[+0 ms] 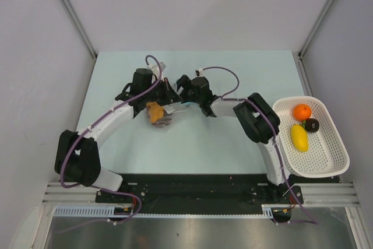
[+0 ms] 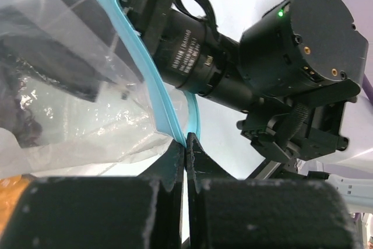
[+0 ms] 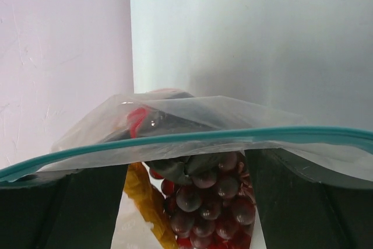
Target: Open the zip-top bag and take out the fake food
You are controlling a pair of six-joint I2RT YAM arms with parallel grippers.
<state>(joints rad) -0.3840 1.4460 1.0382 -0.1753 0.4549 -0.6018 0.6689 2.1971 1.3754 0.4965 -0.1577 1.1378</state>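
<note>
On the left, the left tool (image 2: 185, 147) is pressed fully shut on the teal zip strip (image 2: 143, 80) of the zip-top bag (image 1: 162, 112). The bag is in the middle, over the worktop (image 1: 192, 150) and between the two arms. It seems lifted, but I cannot be sure. Its mouth looks parted, and inside is fake food: an orange piece (image 1: 155, 112) and a bunch of dark red grapes (image 3: 204, 202). The right tool (image 3: 186, 202) stands wide, one finger at each side of the mouth and the strip lying across them; I see no pinch. At the far right, the white basket (image 1: 335, 164) holds an orange ball (image 1: 302, 111), a dark piece (image 1: 312, 125) and a yellow oblong (image 1: 299, 137). So I judge the step is gripping the rim with both tools. The right tool should close on the other side of the rim while the left holds the rim firm.
</note>
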